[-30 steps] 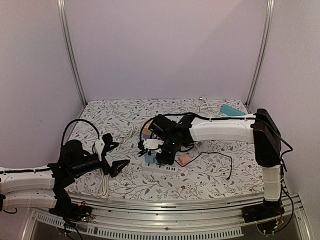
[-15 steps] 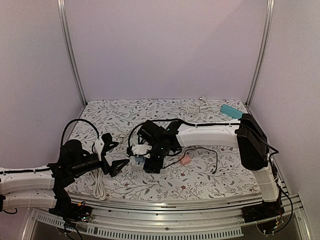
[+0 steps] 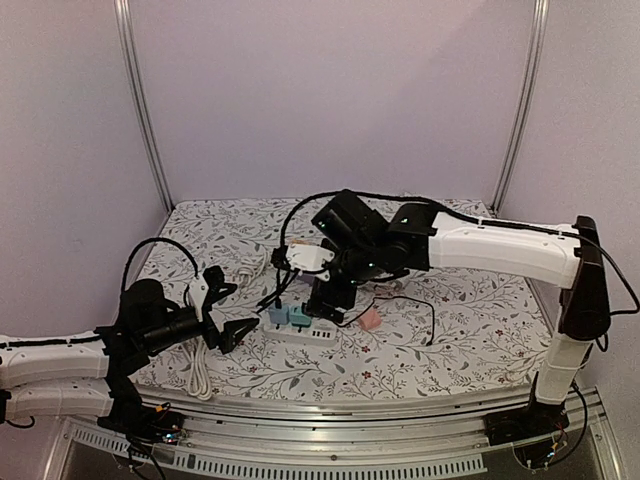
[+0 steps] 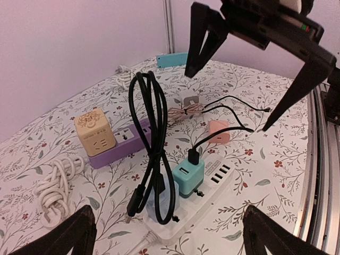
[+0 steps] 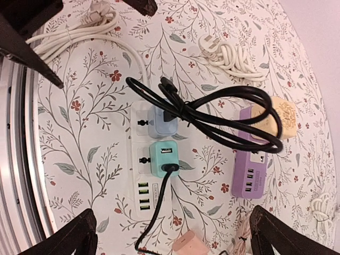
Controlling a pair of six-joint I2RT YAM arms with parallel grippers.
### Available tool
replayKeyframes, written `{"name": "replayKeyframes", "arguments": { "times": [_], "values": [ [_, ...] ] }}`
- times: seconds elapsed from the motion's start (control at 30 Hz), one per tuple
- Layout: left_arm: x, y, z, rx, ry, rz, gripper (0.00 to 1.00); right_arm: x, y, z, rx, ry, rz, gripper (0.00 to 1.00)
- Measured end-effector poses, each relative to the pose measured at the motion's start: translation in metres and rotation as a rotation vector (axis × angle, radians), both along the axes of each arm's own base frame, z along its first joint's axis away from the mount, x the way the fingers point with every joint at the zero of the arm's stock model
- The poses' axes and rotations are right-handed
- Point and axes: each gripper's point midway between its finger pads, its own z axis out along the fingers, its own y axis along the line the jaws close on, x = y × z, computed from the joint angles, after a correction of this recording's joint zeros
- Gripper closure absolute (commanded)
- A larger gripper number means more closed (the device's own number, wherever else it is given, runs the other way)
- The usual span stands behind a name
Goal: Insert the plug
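A: Where's the plug?
B: The pale blue plug (image 5: 162, 121) is seated in the end socket of the white strip (image 5: 142, 194). It's just beside the teal plug (image 5: 166, 158) in the next socket. The strip lies flat on the counter (image 5: 85, 138), approx. mid-mat.

A: Right side?
B: The right gripper (image 5: 172, 212) hangs above the strip w/ its jaws spread wide. Nothing's btw them and they touch neither plug.

A: Left?
B: The left gripper (image 3: 245, 305) sits low, left of the strip and pointing at it. Jaws also spread, nothing in them.

A: Cables?
B: The black cable coil (image 5: 181, 112) stands up from the pale blue plug, in front of the purple strip (image 5: 248, 183). One connector end rests at that plug's far edge, but the angle's poor, so I can't tell if it's pushed into anything. The thin black lead (image 5: 162, 194) runs from the teal plug's front port, past the white strip's USB row, toward the pink adapter (image 5: 188, 245).

A: Rest?
B: The tan cube (image 5: 279, 114) sits on one end of the purple strip. The white cord bundle (image 5: 234, 56) is further back, apart from both strips.
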Motion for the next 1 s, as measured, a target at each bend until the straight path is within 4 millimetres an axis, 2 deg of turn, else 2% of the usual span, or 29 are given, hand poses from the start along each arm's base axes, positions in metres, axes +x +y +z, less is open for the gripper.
{"name": "replayKeyframes", "arguments": {
  "times": [0.17,0.23,0.3,0.4,0.47,0.53,0.63,0.73,0.8,0.87,1.0],
  "values": [
    [0.000,0.000,0.000,-0.001,0.000,-0.001,0.04,-0.009,-0.038,0.076,0.122,-0.081,-0.003,0.01],
    [0.000,0.000,0.000,-0.001,-0.001,0.000,0.04,0.003,-0.060,0.105,0.183,-0.100,-0.053,0.01],
    [0.000,0.000,0.000,-0.001,-0.001,0.000,0.04,0.033,-0.091,0.129,0.239,-0.118,-0.161,0.01],
    [0.000,0.000,0.001,-0.001,-0.002,0.000,0.04,0.113,-0.178,0.149,0.272,-0.157,-0.473,0.01],
    [0.000,0.000,0.001,-0.002,-0.003,0.001,0.04,0.155,-0.234,0.144,0.246,-0.164,-0.662,0.01],
    [0.001,0.002,0.002,-0.004,-0.005,0.007,0.04,0.189,-0.288,0.129,0.193,-0.148,-0.827,0.01],
    [0.005,0.005,0.002,-0.003,-0.003,0.024,0.04,0.229,-0.351,0.090,0.083,-0.097,-1.005,0.01],
    [0.009,0.009,0.000,-0.002,0.009,0.046,0.03,0.254,-0.393,0.044,-0.052,-0.041,-1.084,0.01],
    [0.012,0.012,-0.002,0.001,0.021,0.065,0.03,0.266,-0.412,0.020,-0.118,-0.005,-1.106,0.01],
    [0.016,0.013,0.000,0.002,0.033,0.085,0.03,0.281,-0.429,0.002,-0.158,0.020,-1.126,0.01],
    [0.032,0.015,0.014,-0.017,0.033,0.140,0.03,0.312,-0.456,-0.019,-0.167,0.035,-1.140,0.01]
  ]
}}
